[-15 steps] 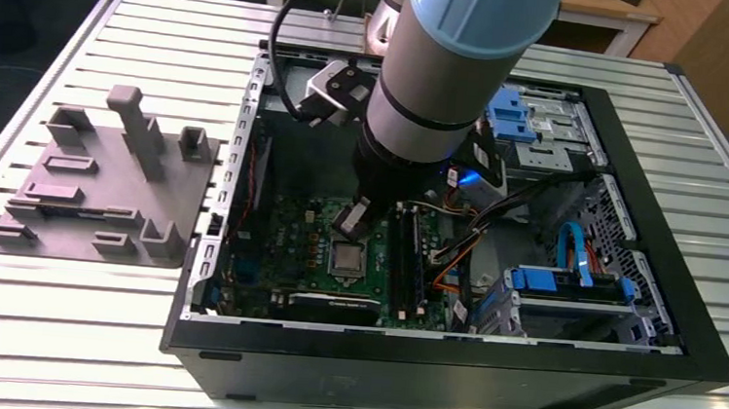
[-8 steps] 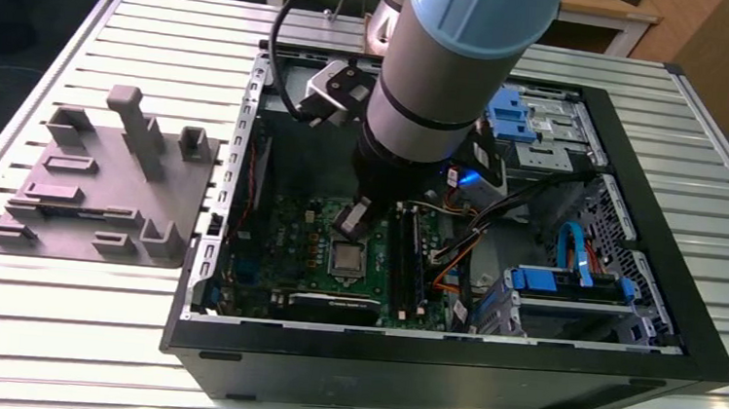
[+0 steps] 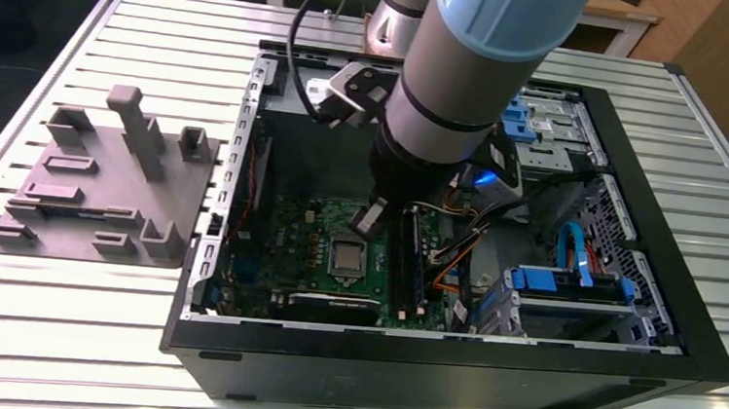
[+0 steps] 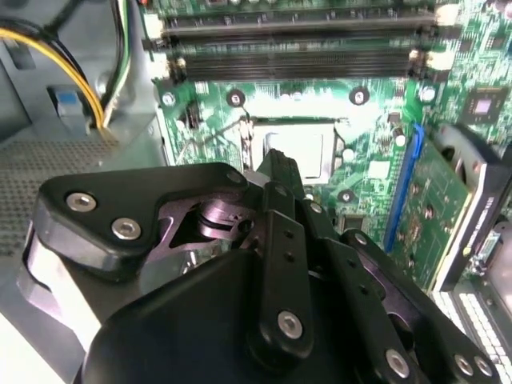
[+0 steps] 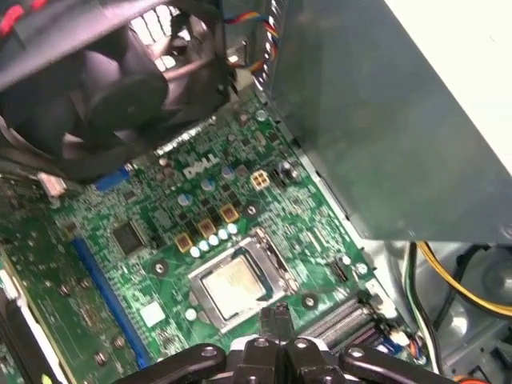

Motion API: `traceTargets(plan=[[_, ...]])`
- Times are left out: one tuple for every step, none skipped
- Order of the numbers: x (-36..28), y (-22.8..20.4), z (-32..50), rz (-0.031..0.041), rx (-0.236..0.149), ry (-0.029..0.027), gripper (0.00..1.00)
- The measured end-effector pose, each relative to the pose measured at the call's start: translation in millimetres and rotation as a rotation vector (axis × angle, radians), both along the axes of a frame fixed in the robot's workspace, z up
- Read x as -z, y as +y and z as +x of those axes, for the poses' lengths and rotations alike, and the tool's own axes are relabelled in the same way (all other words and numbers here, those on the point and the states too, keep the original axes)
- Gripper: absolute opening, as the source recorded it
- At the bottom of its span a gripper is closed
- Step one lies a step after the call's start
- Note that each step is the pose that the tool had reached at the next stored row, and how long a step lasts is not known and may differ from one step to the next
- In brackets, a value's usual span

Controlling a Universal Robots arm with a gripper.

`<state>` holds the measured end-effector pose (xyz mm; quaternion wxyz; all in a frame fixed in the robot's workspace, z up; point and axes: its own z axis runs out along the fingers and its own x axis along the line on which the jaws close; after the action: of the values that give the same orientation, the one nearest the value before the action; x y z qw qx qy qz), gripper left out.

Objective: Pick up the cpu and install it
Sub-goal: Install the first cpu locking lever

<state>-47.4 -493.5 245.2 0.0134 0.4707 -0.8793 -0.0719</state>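
The cpu is a pale silvery square lying flat inside the shiny socket frame on the green motherboard. It also shows in the second wrist view as the cpu, and in the exterior view as the cpu in the middle of the board. My gripper hangs inside the open computer case, a short way above the board and just beside the socket. In both wrist views its black fingers are pressed together with nothing between them, and the fingertip points at the socket's edge.
The black case wall rings the work area. A black fan and a grey metal box flank the board. Memory slots, a blue slot and loose cables lie close. A grey moulded tray sits on the slatted table at the exterior view's left.
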Motion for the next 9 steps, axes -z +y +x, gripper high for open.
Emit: traceTargets(plan=[[-0.1, 0.7, 2.1, -0.0001, 0.0, 0.0001, 0.1], [0.0, 2.4, 4.0, 0.0, 0.0, 0.0001, 0.1], [-0.1, 4.4, 4.8, 0.0, 0.0, 0.0001, 0.1], [0.0, 6.7, 5.2, -0.0001, 0.0, 0.0, 0.1], [-0.1, 9.1, 5.7, -0.0002, -0.001, 0.0, 0.1], [0.0, 11.2, 6.2, -0.0001, -0.001, 0.0, 0.1], [0.1, 13.0, 7.2, -0.0001, -0.001, 0.0001, 0.1], [0.3, 14.7, 8.2, 0.0, -0.001, 0.0001, 0.1], [0.4, 16.5, 9.2, -0.0001, -0.001, 0.0001, 0.1]])
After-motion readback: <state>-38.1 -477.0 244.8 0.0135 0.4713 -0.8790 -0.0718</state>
